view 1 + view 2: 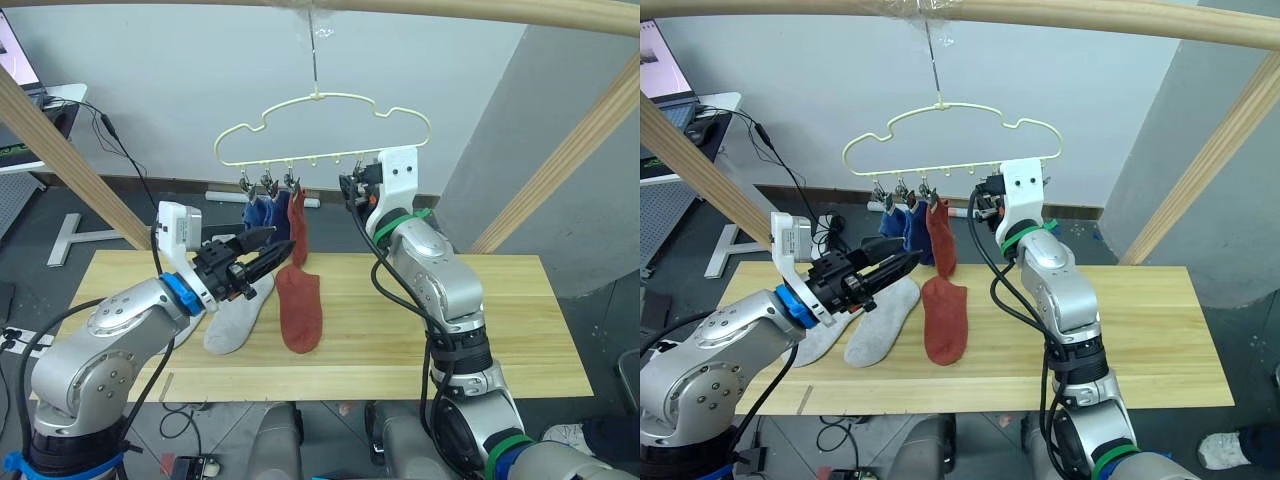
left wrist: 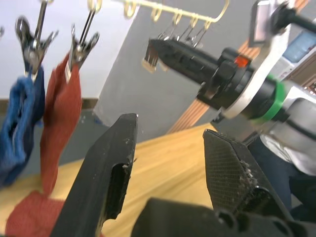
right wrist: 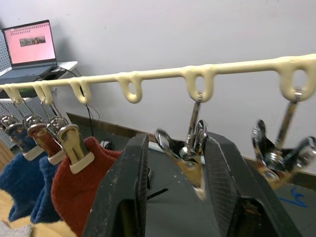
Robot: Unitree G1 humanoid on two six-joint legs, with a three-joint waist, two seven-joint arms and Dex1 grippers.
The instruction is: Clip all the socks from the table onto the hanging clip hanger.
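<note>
The clip hanger (image 1: 320, 98) hangs above the far edge of the table (image 1: 460, 330). Its leftmost clips hold two blue socks (image 1: 262, 212) and one rust red sock (image 1: 297, 232). Another rust red sock (image 1: 301, 310) lies flat on the table, with two light grey socks (image 1: 240, 315) left of it; my left arm partly covers one. My left gripper (image 1: 280, 240) hovers open and empty in front of the hanging socks. My right gripper (image 3: 177, 138) is raised to the hanger bar, open, with its fingers on either side of an empty metal clip (image 3: 190, 153).
A thick wooden frame stands around the table, with slanted posts (image 1: 60, 150) at left and right and a rail across the top. A laptop (image 3: 32, 47) sits on a desk at far left. Cables lie on the floor behind the table.
</note>
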